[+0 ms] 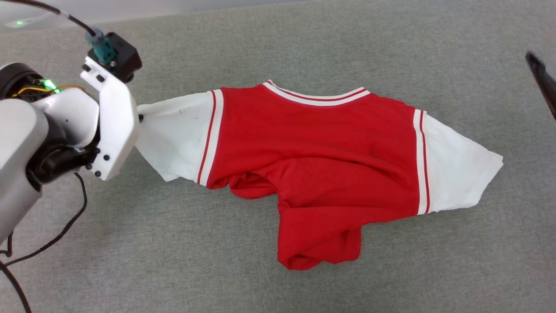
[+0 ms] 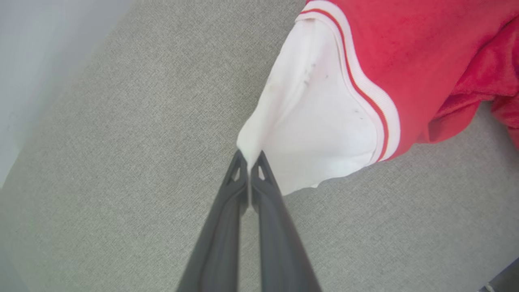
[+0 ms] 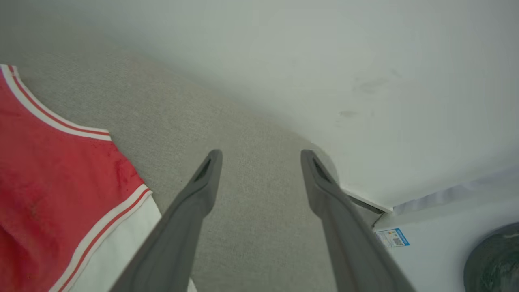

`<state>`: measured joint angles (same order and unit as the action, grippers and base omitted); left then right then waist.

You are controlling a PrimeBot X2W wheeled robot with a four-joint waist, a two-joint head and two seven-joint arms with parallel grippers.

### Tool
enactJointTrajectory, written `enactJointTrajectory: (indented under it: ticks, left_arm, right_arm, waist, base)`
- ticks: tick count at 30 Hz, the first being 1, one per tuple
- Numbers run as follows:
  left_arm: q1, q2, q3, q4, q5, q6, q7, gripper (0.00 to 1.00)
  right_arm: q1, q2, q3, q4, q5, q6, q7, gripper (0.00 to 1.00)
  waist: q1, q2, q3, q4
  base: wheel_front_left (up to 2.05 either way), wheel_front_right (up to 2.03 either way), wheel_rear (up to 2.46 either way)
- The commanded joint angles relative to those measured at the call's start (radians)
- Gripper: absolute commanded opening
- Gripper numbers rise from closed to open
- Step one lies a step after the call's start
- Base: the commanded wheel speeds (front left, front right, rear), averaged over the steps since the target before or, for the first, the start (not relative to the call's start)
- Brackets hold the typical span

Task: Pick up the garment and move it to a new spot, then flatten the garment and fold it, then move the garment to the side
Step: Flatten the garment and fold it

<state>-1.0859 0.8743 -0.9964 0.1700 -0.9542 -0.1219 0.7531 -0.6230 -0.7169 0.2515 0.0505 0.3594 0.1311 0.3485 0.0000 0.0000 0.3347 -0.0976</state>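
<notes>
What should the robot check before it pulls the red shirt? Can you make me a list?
1. Left tool shut on the corner of the white sleeve: ok.
2. Right tool open and holding nothing, above the grey surface: ok.
3. Red jersey T-shirt lying flat: not ok, its bottom part is bunched and folded over.
4. Other sleeve spread out on the surface: ok.
5. Pinch strong enough not to slip: cannot tell.

Head camera overhead; wrist cameras close, sharing the garment (image 1: 312,143).
</notes>
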Motion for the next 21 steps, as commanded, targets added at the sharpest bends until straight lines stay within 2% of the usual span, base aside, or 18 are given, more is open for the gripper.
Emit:
enactJointTrajectory:
  ticks: [1, 5, 9, 15, 21]
  left_arm:
    - [0.012, -0.003, -0.001, -0.008, 0.005, 0.006, -0.007, 0.0]
    - [-0.002, -0.019, -0.002, -0.028, 0.011, 0.012, -0.01, 0.0]
    - [-0.02, -0.027, 0.0, -0.035, 0.018, 0.012, -0.013, 0.0]
    - [-0.039, -0.035, 0.001, -0.035, 0.024, 0.009, -0.018, 0.0]
    - [-0.062, -0.051, -0.005, -0.031, 0.026, 0.003, -0.022, 0.0]
  right_arm:
    - [-0.024, -0.037, 0.039, 0.001, 0.064, -0.001, 0.079, 1.0]
    - [-0.076, -0.15, 0.151, 0.008, 0.267, -0.001, 0.328, 1.0]
    - [-0.105, -0.191, 0.203, 0.049, 0.415, -0.001, 0.491, 1.0]
    - [-0.112, -0.14, 0.222, 0.171, 0.512, -0.001, 0.601, 1.0]
    - [-0.079, -0.065, 0.236, 0.282, 0.53, -0.001, 0.572, 1.0]
  waist:
    - [0.0, 0.0, 0.002, 0.005]
    - [0.0, 0.0, 0.019, 0.019]
    - [0.0, 0.0, 0.039, 0.03]
    - [0.0, 0.0, 0.073, 0.044]
    - [0.0, 0.0, 0.112, 0.069]
  base:
    - [0.0, 0.0, 0.0]
    - [0.0, 0.0, 0.0]
    - [0.0, 0.0, 0.0]
    - [0.0, 0.0, 0.0]
    - [0.0, 0.0, 0.0]
